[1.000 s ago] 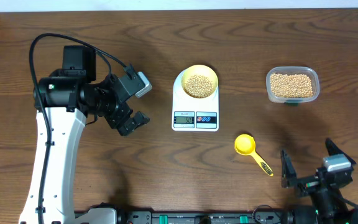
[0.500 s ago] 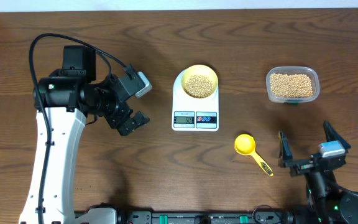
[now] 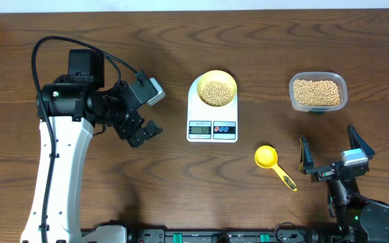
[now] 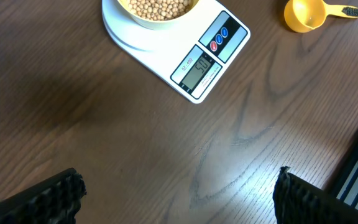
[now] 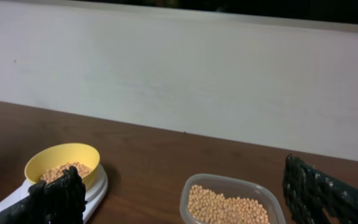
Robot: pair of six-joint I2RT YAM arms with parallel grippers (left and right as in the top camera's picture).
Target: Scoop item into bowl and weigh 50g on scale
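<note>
Scale (image 3: 194, 116) is sitting upper centre of my overhead view. I'm seeing the left gripper (image 3: 142, 133), mid-left, and right gripper (image 3: 331, 152), lower right, both gaping wide, gripping nothing. Bowl (image 3: 231, 81) is resting on its platform, carrying the beans (image 3: 216, 92).

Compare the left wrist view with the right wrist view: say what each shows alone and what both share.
Only the left wrist view shows the display, the buttons and the yellow scoop. Only the right wrist view shows the plastic tub of beans and the white wall. Both show the bowl of beans on the scale.
</note>
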